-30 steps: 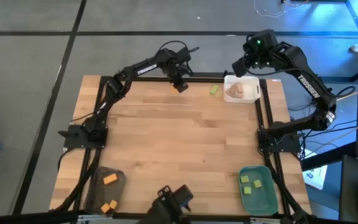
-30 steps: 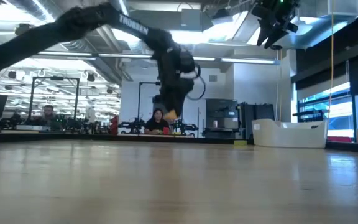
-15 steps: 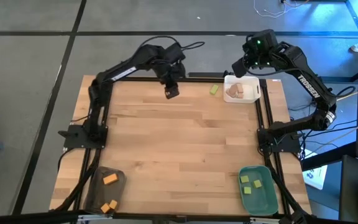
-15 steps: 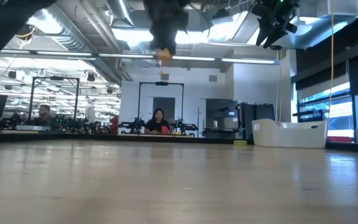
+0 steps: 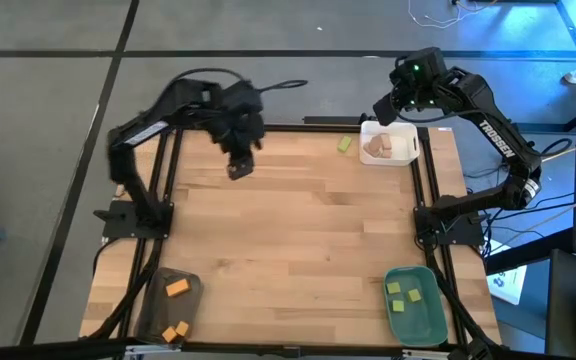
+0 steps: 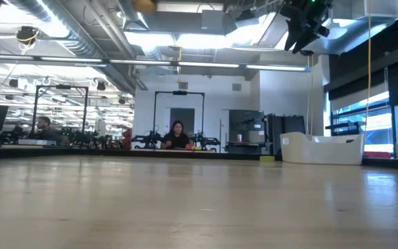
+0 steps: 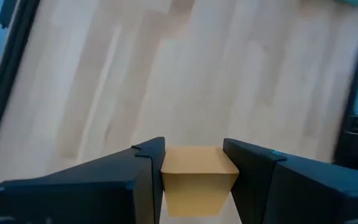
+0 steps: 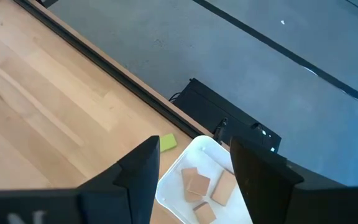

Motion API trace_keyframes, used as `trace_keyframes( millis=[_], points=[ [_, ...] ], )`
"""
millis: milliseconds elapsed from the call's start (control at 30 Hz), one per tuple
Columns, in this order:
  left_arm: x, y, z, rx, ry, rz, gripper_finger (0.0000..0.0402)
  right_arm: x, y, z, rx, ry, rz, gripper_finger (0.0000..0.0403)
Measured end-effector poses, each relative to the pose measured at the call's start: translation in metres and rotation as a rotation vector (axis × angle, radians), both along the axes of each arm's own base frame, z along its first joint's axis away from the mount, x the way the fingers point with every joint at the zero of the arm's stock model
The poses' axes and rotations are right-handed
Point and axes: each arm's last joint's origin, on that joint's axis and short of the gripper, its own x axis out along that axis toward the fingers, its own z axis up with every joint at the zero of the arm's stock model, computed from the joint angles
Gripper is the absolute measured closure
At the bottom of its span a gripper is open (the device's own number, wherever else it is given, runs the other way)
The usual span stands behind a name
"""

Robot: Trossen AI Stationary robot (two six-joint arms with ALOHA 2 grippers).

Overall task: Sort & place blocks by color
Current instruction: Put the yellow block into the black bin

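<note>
My left gripper [image 5: 239, 166] hangs high over the far left part of the table, shut on an orange block [image 7: 199, 177]. In the low view only the block [image 6: 144, 4] shows, at the picture's top edge. My right gripper [image 8: 194, 155] stands open in the air above the white tray [image 5: 405, 131] at the far right, with nothing between its fingers. The tray holds several tan blocks [image 8: 199, 185]. One light green block [image 5: 344, 144] lies flat on the table just left of the white tray. My left gripper pinches the orange block by two opposite sides [image 7: 166, 174] between its two fingers [image 7: 148, 163]. The fingers slant down toward the table. The block is lifted well clear of the table and sits level between them.
A grey tray [image 5: 156, 296] with orange blocks [image 5: 176, 288] stands at the near left corner. A green tray [image 5: 430, 318] with light green blocks [image 5: 405, 295] stands at the near right. The table's middle [image 5: 298, 230] is bare wood. Black frame rails run along the left and right edges.
My left gripper has swung from the table's far edge toward the left and near side and has risen, carrying the orange block. In the low view the block has climbed to the picture's top edge.
</note>
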Motion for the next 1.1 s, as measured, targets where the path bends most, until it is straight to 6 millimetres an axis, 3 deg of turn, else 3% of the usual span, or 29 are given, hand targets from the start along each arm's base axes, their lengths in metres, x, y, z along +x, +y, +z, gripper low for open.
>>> trace_keyframes(
  millis=[100,233,633,767,1100],
  points=[
    [-0.024,-0.020,0.006,-0.023,-0.015,0.060,0.0294,0.000,0.000,0.000,-0.001,0.001,0.001,0.0207],
    [-0.058,-0.046,0.000,-0.072,0.012,0.162,0.0294,0.001,0.001,0.000,-0.005,0.011,0.064,0.0207],
    [-0.137,-0.117,-0.051,-0.392,0.194,0.287,0.0294,0.022,0.027,0.003,0.061,-0.205,0.818,0.0207],
    [-0.145,-0.136,-0.070,-0.500,0.293,0.293,0.0294,0.028,0.035,0.004,0.069,-0.245,0.924,0.0207],
    [-0.134,-0.202,-0.134,-0.733,0.375,0.164,0.0294,0.033,0.041,0.005,0.061,-0.251,0.963,0.0207]
  ],
)
